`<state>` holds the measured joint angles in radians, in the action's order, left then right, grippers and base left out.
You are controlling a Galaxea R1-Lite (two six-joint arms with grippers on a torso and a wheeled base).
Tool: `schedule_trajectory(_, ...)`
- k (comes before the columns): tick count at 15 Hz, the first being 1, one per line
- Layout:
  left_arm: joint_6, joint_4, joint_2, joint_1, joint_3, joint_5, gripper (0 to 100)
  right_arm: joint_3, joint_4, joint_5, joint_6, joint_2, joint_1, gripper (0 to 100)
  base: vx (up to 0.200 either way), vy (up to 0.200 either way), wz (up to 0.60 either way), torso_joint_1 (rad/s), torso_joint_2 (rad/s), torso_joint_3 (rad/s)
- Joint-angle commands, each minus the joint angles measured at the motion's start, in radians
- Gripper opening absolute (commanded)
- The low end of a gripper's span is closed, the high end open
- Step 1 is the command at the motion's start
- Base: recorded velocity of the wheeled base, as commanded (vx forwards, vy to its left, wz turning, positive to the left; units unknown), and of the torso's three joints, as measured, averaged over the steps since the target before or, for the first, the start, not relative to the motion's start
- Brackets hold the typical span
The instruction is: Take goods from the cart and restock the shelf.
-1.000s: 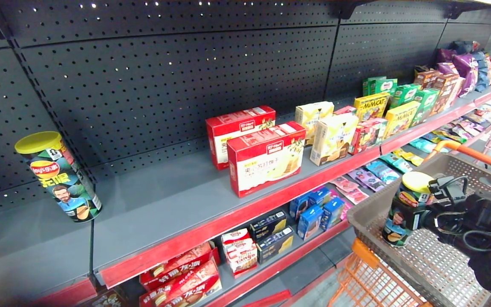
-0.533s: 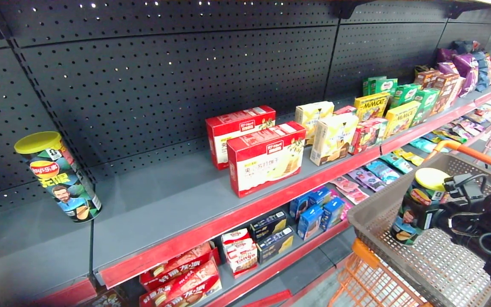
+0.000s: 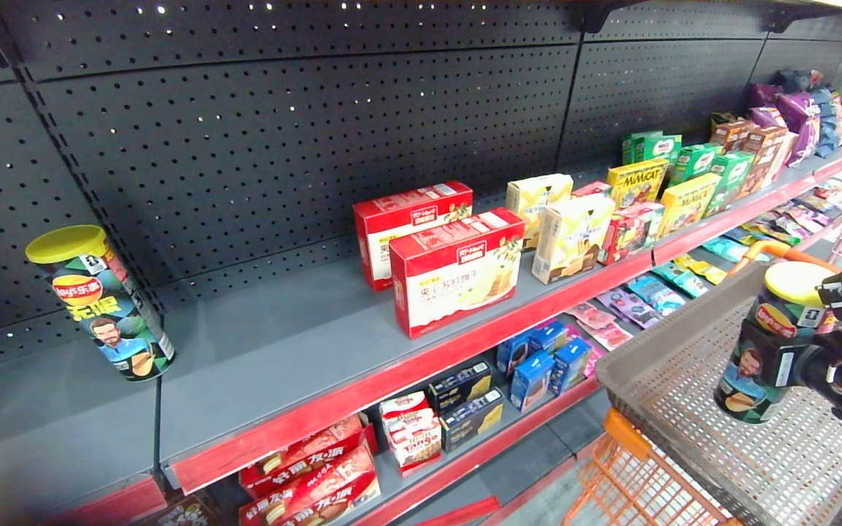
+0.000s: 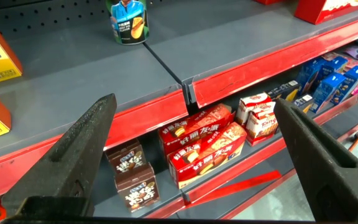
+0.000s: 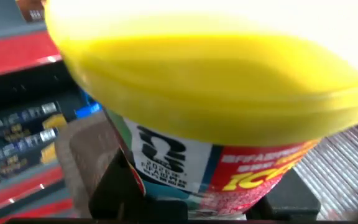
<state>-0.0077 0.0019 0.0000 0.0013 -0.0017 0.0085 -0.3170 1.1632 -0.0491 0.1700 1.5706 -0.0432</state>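
Observation:
A chip can (image 3: 756, 343) with a yellow lid hangs tilted over the grey cart basket (image 3: 655, 365), with my right gripper (image 3: 775, 361) shut on its side. In the right wrist view the same chip can (image 5: 210, 106) is very close, with black fingers (image 5: 126, 186) against its body. A second chip can (image 3: 99, 303) stands at the left of the grey shelf (image 3: 267, 351), upright. My left gripper (image 4: 191, 162) is open and holds nothing, in front of the shelf's red edge (image 4: 154, 112). The second chip can (image 4: 128, 22) stands farther back on the shelf.
Two red biscuit boxes (image 3: 457, 270) stand mid-shelf, with yellow, green and brown boxes (image 3: 640, 190) to their right. The shelf between the left can and the red boxes is bare. Lower shelves hold red cartons (image 3: 311, 475) and blue boxes (image 3: 541, 358). An orange cart frame (image 3: 633, 475) sits under the basket.
My right gripper has carried its chip can to the right and slightly up, off the basket floor. The shelf goods have not moved.

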Motion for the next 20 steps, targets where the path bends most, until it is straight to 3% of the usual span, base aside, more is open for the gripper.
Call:
schedule_trajectory(1,-0.002,0.0,0.0,0.0,0.0,0.001,100,-0.022,-0.123,-0.081,0.006,-0.167,0.054,0,0.0,0.0,0.0,0.0,0.0,0.0)
schedule_trajectory(9,-0.002,0.0,0.0,0.0,0.0,0.001,100,0.001,-0.217,-0.123,0.105,-0.333,0.039,0,0.0,0.0,0.0,0.0,0.0,0.0)
schedule_trajectory(13,0.0,0.001,0.0,0.0,0.0,0.001,100,-0.01,-0.379,0.046,0.097,-0.391,-0.01,0,0.0,0.0,0.0,0.0,0.0,0.0)
schedule_trajectory(18,0.0,0.001,0.0,0.0,0.0,0.001,100,-0.146,-0.382,0.055,0.105,-0.297,0.009,0,0.0,0.0,0.0,0.0,0.0,0.0)
schedule_trajectory(20,-0.002,0.0,0.0,0.0,0.0,0.001,100,-0.139,-0.382,0.086,0.105,-0.302,0.039,0,0.0,0.0,0.0,0.0,0.0,0.0)
